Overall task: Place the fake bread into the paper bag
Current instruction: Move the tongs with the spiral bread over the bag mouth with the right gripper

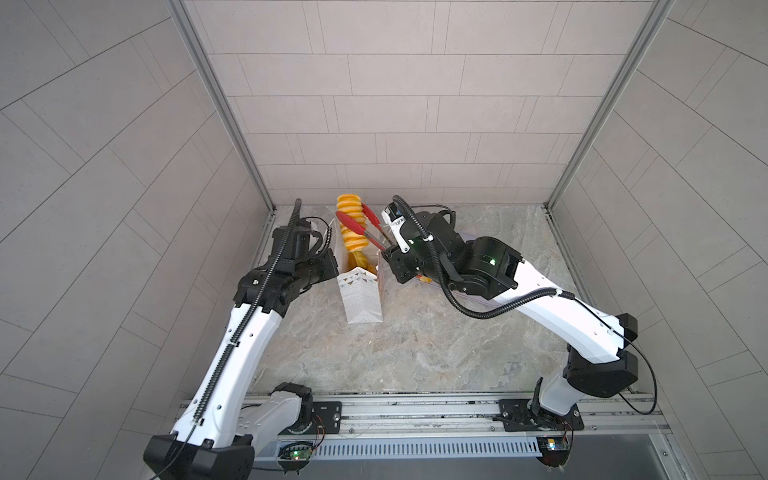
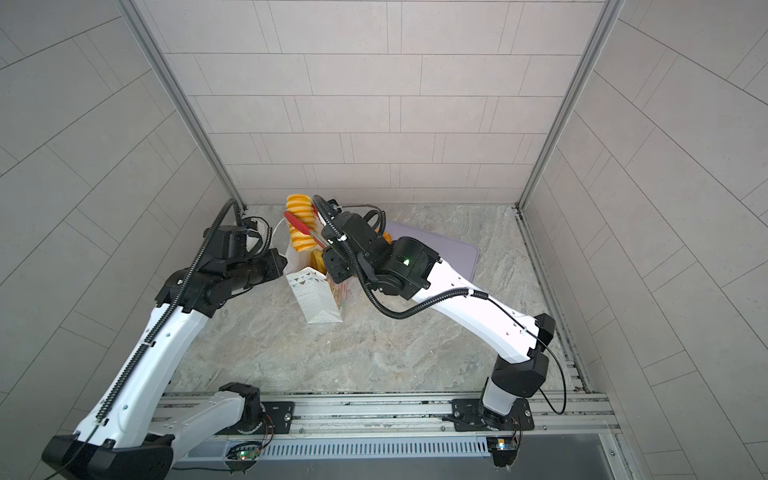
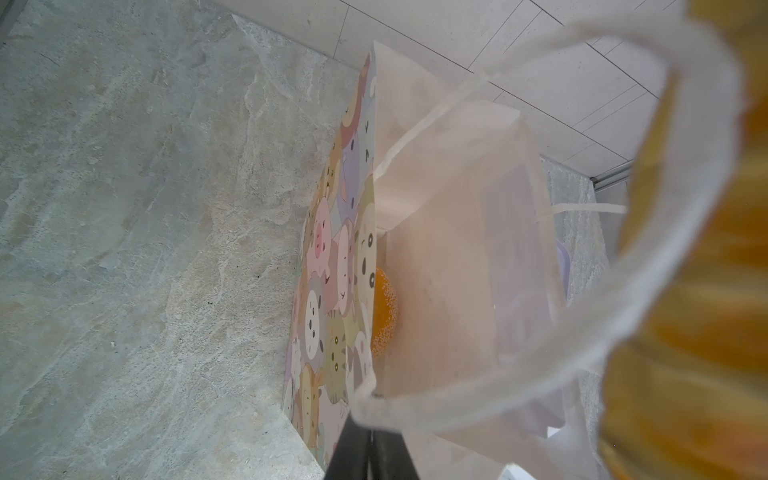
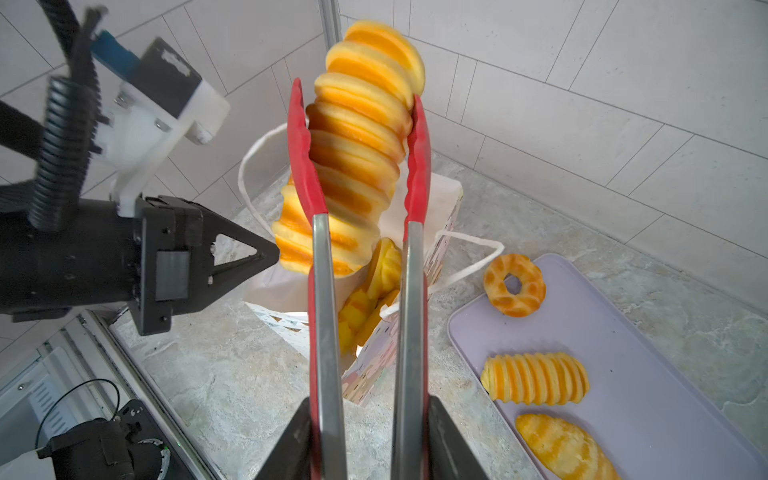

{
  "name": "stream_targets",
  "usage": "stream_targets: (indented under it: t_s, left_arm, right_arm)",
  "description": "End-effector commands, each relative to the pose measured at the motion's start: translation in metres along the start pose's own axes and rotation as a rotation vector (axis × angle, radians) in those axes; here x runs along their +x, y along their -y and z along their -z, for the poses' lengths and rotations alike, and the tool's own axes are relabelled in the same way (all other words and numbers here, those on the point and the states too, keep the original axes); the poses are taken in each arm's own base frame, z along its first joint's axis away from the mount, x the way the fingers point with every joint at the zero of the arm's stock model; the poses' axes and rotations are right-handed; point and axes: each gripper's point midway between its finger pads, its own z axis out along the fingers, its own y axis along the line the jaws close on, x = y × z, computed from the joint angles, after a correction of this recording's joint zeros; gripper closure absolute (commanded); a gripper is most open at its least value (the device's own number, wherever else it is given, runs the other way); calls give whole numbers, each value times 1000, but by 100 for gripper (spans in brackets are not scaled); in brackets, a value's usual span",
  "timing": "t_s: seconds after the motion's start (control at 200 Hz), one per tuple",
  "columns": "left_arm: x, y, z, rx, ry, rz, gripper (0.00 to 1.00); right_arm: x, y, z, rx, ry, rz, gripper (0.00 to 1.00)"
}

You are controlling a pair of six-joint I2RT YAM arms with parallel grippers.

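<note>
One striped loaf [image 4: 357, 137] in tongs [image 4: 324, 291] points end-down — toward the paper bag [image 1: 360, 300].

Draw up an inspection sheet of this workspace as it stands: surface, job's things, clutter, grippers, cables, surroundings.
Surface: grey marbled stone tabletop, no spills seen.
Job's things: ribbed golden-orange toy loaf clamped in red-tipped metal tongs over the mouth of the white paper gift bag; more toy bread inside it; ring pastry, second ribbed loaf and oblong striped loaf lie on the flat lilac tray.
Clutter: nothing seen.
Grippers: right gripper shut on the tongs' handles; left gripper shut on the bag's rim.
Cables: black corrugated conduit along each arm, off the bag.
Surroundings: grey tiled walls; aluminium rail in front.
</note>
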Motion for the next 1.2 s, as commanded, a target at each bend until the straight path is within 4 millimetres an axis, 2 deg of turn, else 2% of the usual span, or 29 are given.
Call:
stream_targets:
  t_s: [0.0,0.26,0.555,0.746,1.196]
  left_arm:
    - [3,0,3,4,6,-3,89]
    - [3,0,3,5,6,-4,89]
    - [3,0,3,4,6,-5,89]
    - [3,0,3,3,6,-4,89]
    - [2,1,3,4,5,-4,89]
  right_arm:
    - [-3,0,-3,18,21,-4,61]
    - [4,2,-8,34,5,2,60]
    - [7,5,-7,41,2,0,54]
    - [4,5,-3,39,13,-5,50]
    - [-8,7,12,28,57,-21,49]
